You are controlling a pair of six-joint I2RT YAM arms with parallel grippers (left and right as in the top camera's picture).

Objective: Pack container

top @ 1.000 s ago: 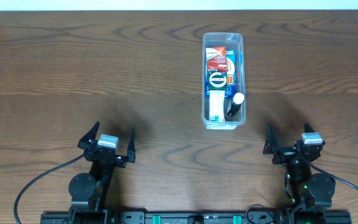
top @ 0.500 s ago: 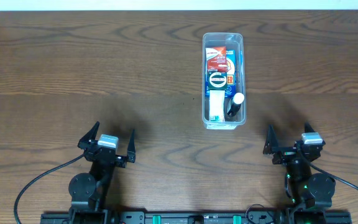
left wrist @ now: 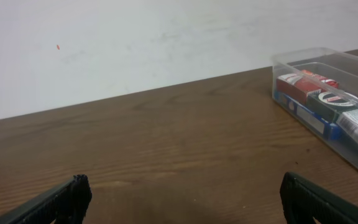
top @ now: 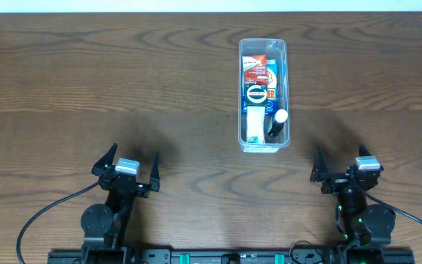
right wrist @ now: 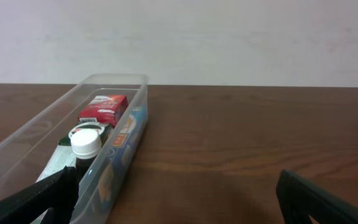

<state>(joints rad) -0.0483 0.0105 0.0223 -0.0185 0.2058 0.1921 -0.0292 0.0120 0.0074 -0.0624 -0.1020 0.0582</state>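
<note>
The clear plastic container [top: 263, 47] stands on the wooden table at the upper middle, long side running away from me. Inside lie a red box [top: 254, 64], a blue box [top: 272, 73], a dark green box with a round white logo [top: 256, 94], a white packet [top: 253, 125] and a dark bottle with a white cap [top: 277, 123]. The container also shows in the left wrist view [left wrist: 303, 59] and the right wrist view [right wrist: 123, 81]. My left gripper [top: 129, 169] is open and empty near the front left. My right gripper [top: 341, 166] is open and empty near the front right. Both are well short of the container.
The brown wooden table [top: 108, 81] spreads around the container. A pale wall [left wrist: 135, 37] rises behind its far edge. Cables and arm bases sit along the front edge.
</note>
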